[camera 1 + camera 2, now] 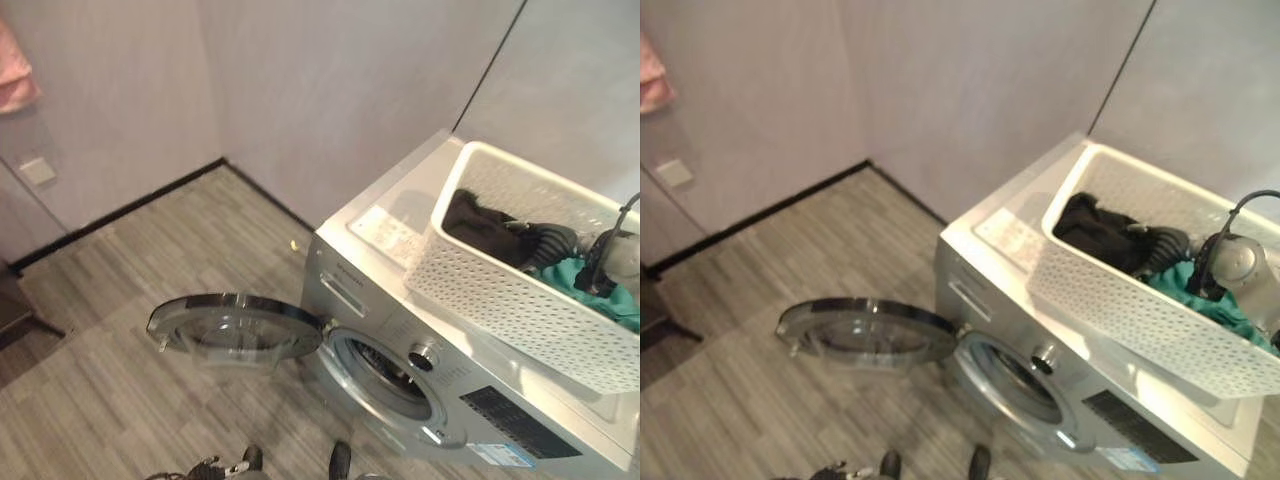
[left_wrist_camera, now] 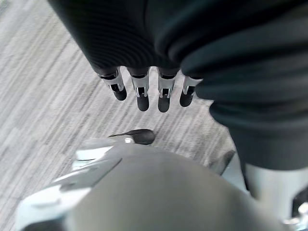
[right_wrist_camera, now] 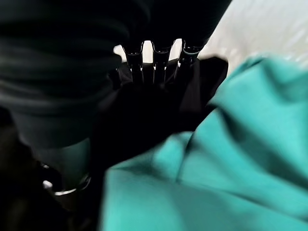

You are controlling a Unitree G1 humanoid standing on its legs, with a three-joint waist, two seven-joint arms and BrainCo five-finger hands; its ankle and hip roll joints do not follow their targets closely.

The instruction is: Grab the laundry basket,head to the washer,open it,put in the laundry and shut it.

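basket (image 1: 500, 300) on washer (image 1: 400, 330) top, right end | door (image 1: 235, 325) swung open | right hand (image 1: 1170, 245) inside on black garment (image 1: 1095, 228), grip cannot tell | left hand (image 2: 144, 89) fingers straight, empty

the washer (image 1: 440, 370) door (image 1: 235, 328) hangs wide open at lower left of centre, leaving the round drum opening (image 1: 385, 372) unblocked from the front. the white basket (image 1: 500, 290) covers the right of the washer top. inside it, black cloth (image 1: 1095, 232) and teal cloth (image 1: 1200, 295) crowd the right hand (image 1: 1165, 248).
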